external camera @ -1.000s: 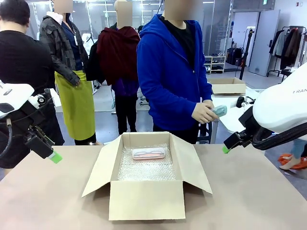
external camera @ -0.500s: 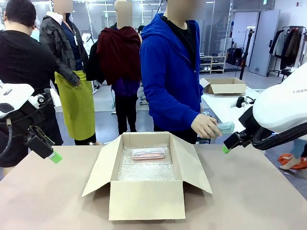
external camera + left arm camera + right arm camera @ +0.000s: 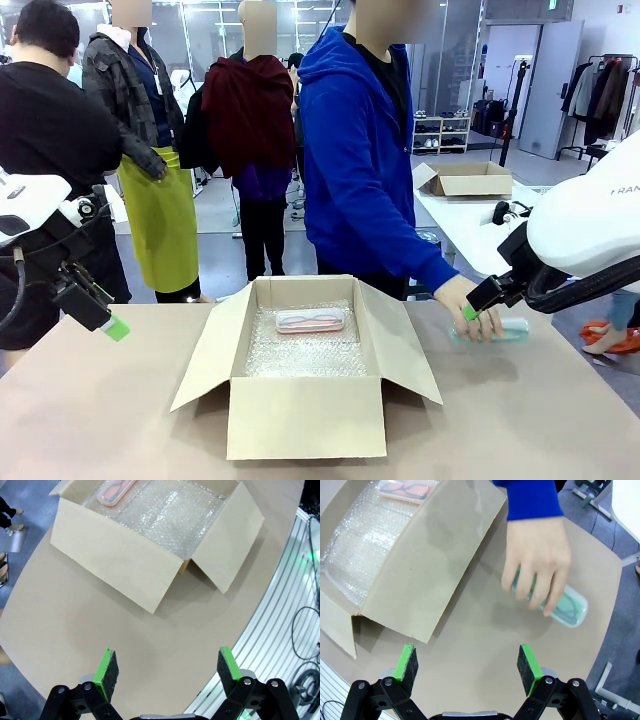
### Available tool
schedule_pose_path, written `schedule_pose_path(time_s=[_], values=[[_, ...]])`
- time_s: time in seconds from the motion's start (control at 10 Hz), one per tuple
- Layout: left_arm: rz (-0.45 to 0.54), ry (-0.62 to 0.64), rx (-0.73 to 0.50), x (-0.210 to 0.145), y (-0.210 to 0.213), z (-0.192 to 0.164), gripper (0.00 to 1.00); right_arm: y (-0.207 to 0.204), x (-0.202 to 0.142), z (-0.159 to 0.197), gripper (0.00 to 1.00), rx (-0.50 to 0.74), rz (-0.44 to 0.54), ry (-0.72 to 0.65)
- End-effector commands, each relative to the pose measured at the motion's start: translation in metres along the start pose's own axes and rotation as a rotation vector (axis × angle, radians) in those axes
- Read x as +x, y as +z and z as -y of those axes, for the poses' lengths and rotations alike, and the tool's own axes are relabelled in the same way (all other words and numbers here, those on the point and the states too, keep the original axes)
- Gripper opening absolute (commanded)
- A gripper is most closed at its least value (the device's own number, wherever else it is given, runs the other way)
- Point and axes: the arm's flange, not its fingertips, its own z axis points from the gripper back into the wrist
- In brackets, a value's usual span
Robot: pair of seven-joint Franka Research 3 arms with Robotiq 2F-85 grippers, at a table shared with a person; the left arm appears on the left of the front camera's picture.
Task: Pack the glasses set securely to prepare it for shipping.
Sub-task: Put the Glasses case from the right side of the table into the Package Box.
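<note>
I count the job as roughly half done. The pink case (image 3: pixel 310 320) is already inside the cardboard box (image 3: pixel 305 415), lying flat on the bubble wrap (image 3: pixel 305 355) at the 12 o'clock end of the box floor, close to the far wall. The mint green case (image 3: pixel 570 607) is not packed yet. It is held just above the table (image 3: pixel 100 420) just outside the box, at about 3 o'clock from it in the front view, past the right-hand flap. The person's hand (image 3: pixel 540 555) covers it, fingers draped over its top, so I only see part of the lid.

By my reckoning, what is left is getting the green case into the box beside the pink one, covering both if any wrap is to hand, and folding the four flaps shut, all of which stand open now.

The pink case runs 9 to 3 in the front view, parallel to the far wall. In the same view the green case also runs close to 9 to 3. From the right wrist camera it slants from about 10 to 4, with its free end at 4.

My left gripper (image 3: pixel 167 667) hangs over bare table at the box's 9 o'clock side, jaws spread wide and holding nothing. My right gripper (image 3: pixel 467 662) hovers near the green case, jaws equally wide and empty, clear of the person's hand.
</note>
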Motion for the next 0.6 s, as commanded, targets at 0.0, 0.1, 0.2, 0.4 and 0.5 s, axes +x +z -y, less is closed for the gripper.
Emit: schedule_pose_path(time_s=[0.0, 0.1, 0.2, 0.4, 0.5], values=[[0.014, -0.001, -0.006, 0.0002, 0.0004, -0.0007, 1.0, -0.0011, 0.0005, -0.0024, 1.0, -0.002, 0.003, -0.015], [0.014, -0.001, -0.006, 0.0002, 0.0004, -0.0007, 1.0, -0.0011, 0.0005, -0.0024, 1.0, -0.002, 0.003, -0.015], [0.014, -0.001, -0.006, 0.0002, 0.0004, -0.0007, 1.0, -0.0011, 0.0005, -0.0024, 1.0, -0.002, 0.003, -0.015], [0.014, -0.001, -0.006, 0.0002, 0.0004, -0.0007, 1.0, -0.0011, 0.0005, -0.0024, 1.0, -0.002, 0.003, -0.015], [0.014, -0.001, -0.006, 0.0002, 0.0004, -0.0007, 1.0, -0.0011, 0.0005, -0.0024, 1.0, -0.002, 0.003, -0.015]])
